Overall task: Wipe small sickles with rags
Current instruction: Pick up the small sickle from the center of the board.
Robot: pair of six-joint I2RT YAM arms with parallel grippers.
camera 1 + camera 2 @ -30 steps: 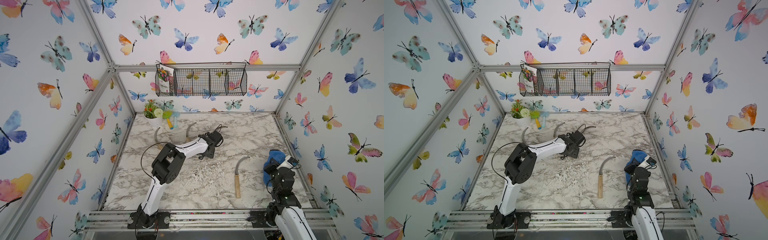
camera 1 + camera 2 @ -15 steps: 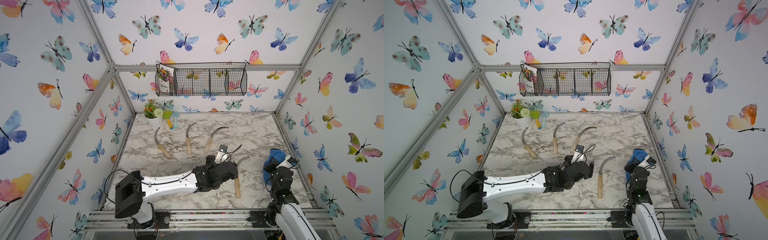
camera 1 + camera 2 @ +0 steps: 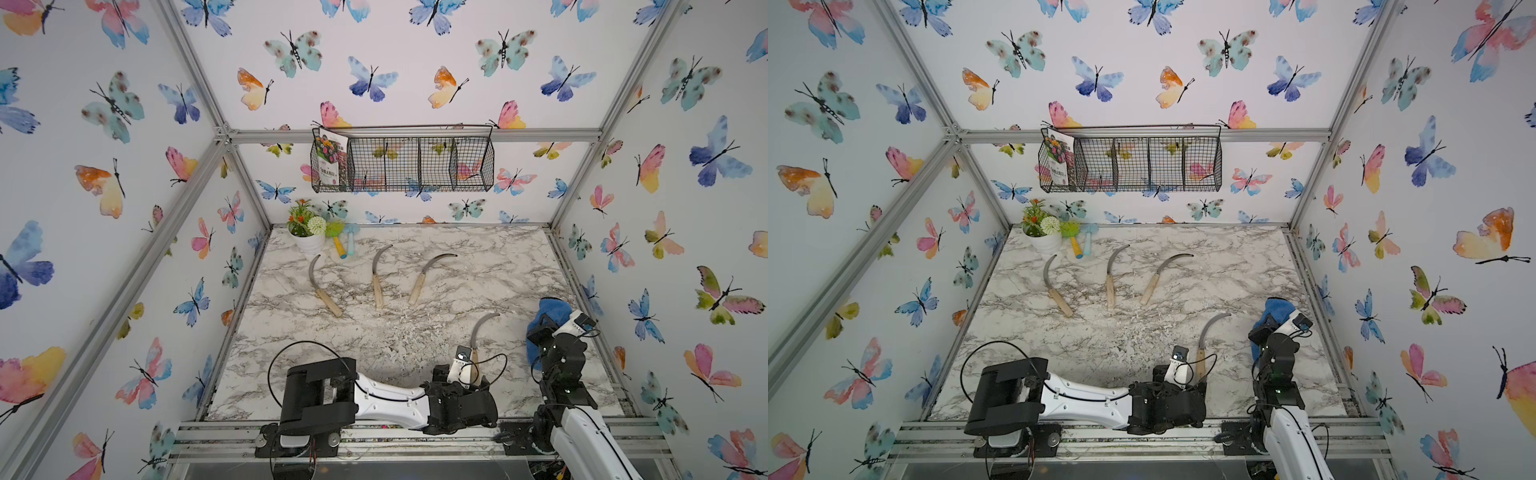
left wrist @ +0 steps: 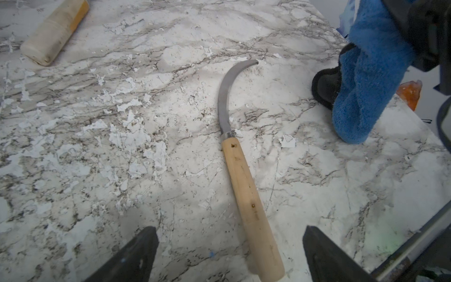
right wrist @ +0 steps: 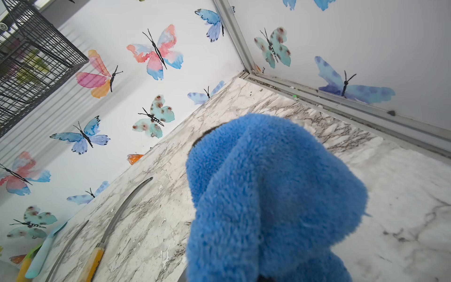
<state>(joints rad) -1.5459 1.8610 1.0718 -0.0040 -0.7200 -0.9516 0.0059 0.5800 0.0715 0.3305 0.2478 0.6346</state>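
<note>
Walls: white panels printed with watercolour butterflies, joined by aluminium framing.
Tabletop [image 3: 511, 266]: grey-veined marble pattern, scuffed with white flakes through the middle.
Far row: three small sickles lie apart from one another on the far left half: left sickle [image 3: 322, 286], middle sickle [image 3: 377, 276] and right sickle [image 3: 422, 278], handles toward the near side.
Fourth sickle [image 3: 478, 338] [image 4: 234, 146]: flat on the tabletop at near right, blade curving away to the far right, handle toward the near edge.
Left tool [image 4: 227, 244]: wide open, low at the near edge, one finger on either side of the handle's end, neither touching it.
Right tool [image 3: 540, 330]: closed on the blue rag [image 3: 550, 309] [image 5: 268, 195], near the right edge.
Blue rag: fluffy, draped over the right tool and hanging down, just right of the fourth sickle's blade and apart from it; whether its lower end touches the tabletop I cannot tell.
Far left corner: white flower pot [image 3: 309, 245], toy tools [image 3: 345, 249] with yellow and light-blue handles beside it.
Far wall: black wire basket [image 3: 436, 166], a flower-printed packet [image 3: 330, 160] in its left compartment.
</note>
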